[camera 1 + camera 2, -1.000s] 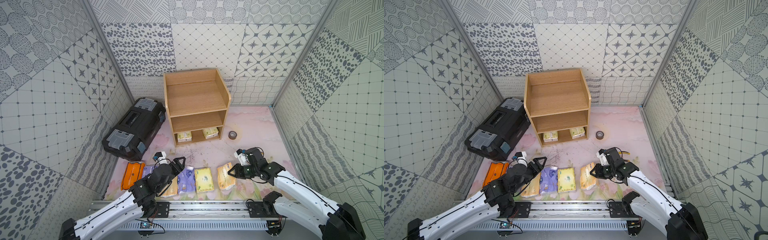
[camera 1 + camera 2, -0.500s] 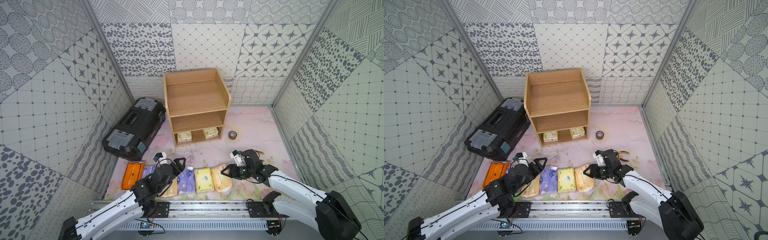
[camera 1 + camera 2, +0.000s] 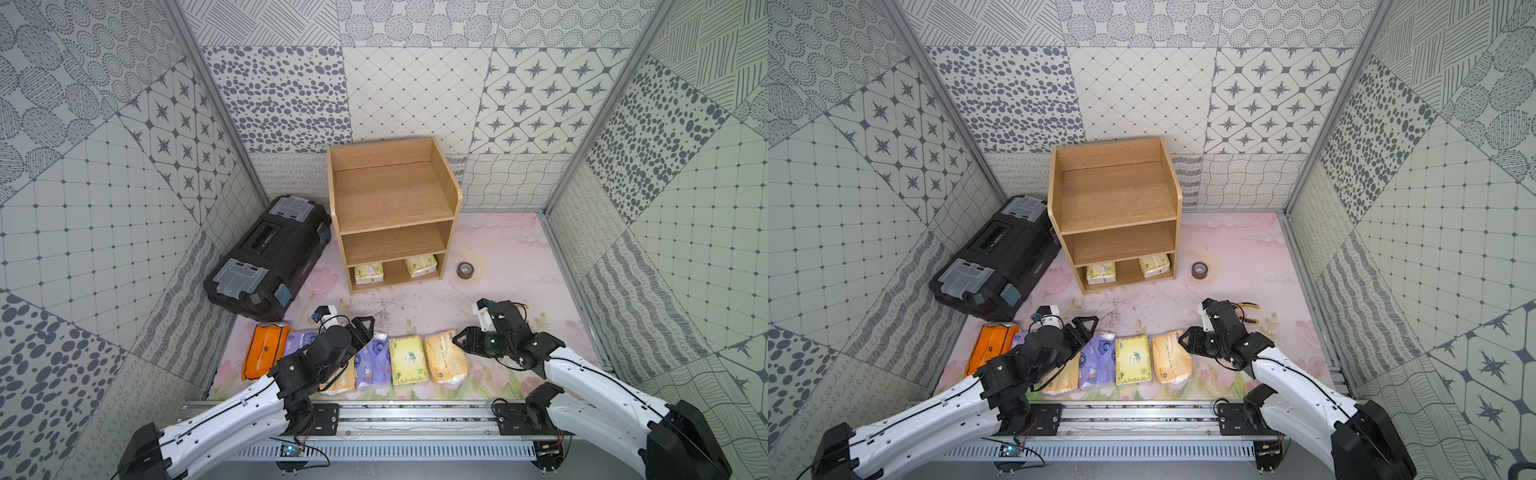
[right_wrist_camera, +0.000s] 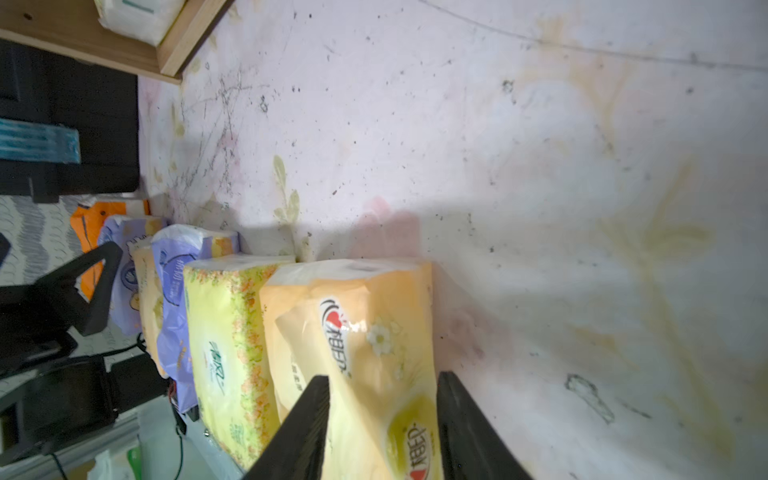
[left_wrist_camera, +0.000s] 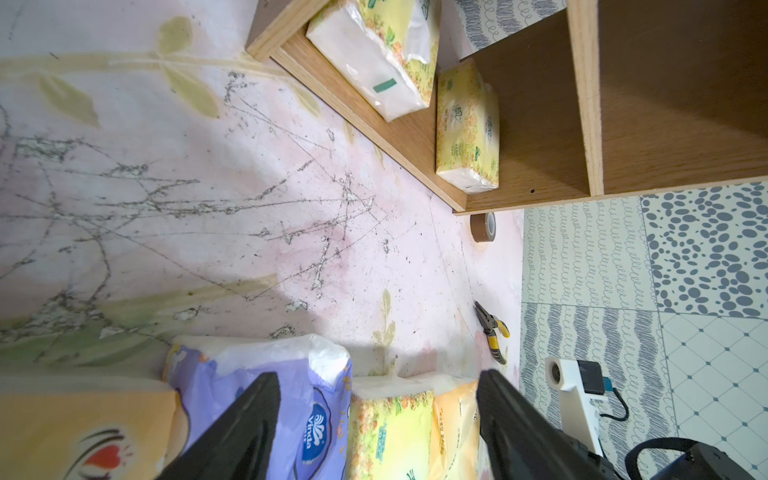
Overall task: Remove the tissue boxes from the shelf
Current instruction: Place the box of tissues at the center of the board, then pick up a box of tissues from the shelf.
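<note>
The light-wood shelf (image 3: 395, 199) stands at the back. Its bottom tier holds two pale green-yellow tissue boxes (image 3: 368, 272) (image 3: 420, 265), also visible in the left wrist view (image 5: 467, 124). A row of tissue boxes lies on the floor near the front: orange (image 3: 264, 351), lavender (image 3: 374, 361), green-yellow (image 3: 409, 359), peach-yellow (image 3: 444, 357). My left gripper (image 3: 368, 328) hovers open over the lavender one beside the green-yellow one (image 5: 378, 374). My right gripper (image 3: 459, 341) stands half open at the right half of the peach-yellow box (image 4: 384, 376).
A black toolbox (image 3: 270, 257) lies left of the shelf. A grey tape roll (image 3: 465, 270) sits right of it. Yellow-handled pliers (image 3: 1248, 309) lie behind my right wrist. The metal rail (image 3: 395, 411) runs along the front edge.
My right gripper carried the peach-yellow box leftwards, set it against the green-yellow one and let go. The left arm has hardly moved.
</note>
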`<state>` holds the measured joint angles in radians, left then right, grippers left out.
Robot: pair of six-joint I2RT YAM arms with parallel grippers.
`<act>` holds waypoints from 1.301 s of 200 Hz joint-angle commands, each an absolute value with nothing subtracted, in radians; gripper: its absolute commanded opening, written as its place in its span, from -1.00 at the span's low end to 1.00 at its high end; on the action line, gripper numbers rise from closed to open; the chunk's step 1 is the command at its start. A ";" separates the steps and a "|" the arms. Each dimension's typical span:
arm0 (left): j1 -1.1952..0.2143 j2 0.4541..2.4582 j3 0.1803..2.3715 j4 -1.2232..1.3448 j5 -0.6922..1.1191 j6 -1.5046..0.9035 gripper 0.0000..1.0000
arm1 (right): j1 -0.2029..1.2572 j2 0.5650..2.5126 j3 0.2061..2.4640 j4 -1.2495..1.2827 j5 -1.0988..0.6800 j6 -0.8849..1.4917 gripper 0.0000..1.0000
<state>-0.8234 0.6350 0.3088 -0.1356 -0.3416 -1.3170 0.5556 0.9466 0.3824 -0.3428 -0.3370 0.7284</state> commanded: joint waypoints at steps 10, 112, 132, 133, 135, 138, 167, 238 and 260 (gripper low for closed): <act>-0.824 0.660 0.318 -0.054 -0.325 -1.317 0.59 | 0.584 0.999 0.361 -0.221 -0.411 0.725 -0.39; -0.809 0.651 0.310 -0.062 -0.373 -1.349 0.59 | 0.634 0.989 0.476 -0.241 -0.161 0.775 0.06; -0.769 0.642 0.310 -0.073 -0.351 -1.346 0.59 | 0.659 0.998 0.493 -0.106 -0.114 0.838 0.04; -0.766 0.642 0.310 -0.073 -0.349 -1.346 0.59 | 0.663 1.000 0.495 -0.095 -0.111 0.840 0.04; -0.760 0.643 0.311 -0.075 -0.343 -1.345 0.59 | 0.668 1.004 0.496 -0.078 -0.106 0.846 0.03; -0.749 0.643 0.313 -0.076 -0.335 -1.346 0.59 | 0.678 1.013 0.501 -0.052 -0.092 0.853 0.03; -0.681 0.647 0.318 -0.079 -0.278 -1.346 0.59 | 0.800 1.168 0.535 0.185 0.076 0.926 -0.02; -0.588 0.628 0.322 -0.086 -0.282 -1.338 0.60 | 0.911 1.713 0.794 0.629 0.207 1.043 -0.06; -0.561 0.636 0.332 -0.085 -0.265 -1.328 0.60 | 0.917 1.824 0.862 0.690 0.220 1.058 -0.08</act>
<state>-0.6010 0.6319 0.3103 -0.0978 -0.2970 -1.3506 0.9089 1.7306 0.7971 0.5144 0.1703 1.0164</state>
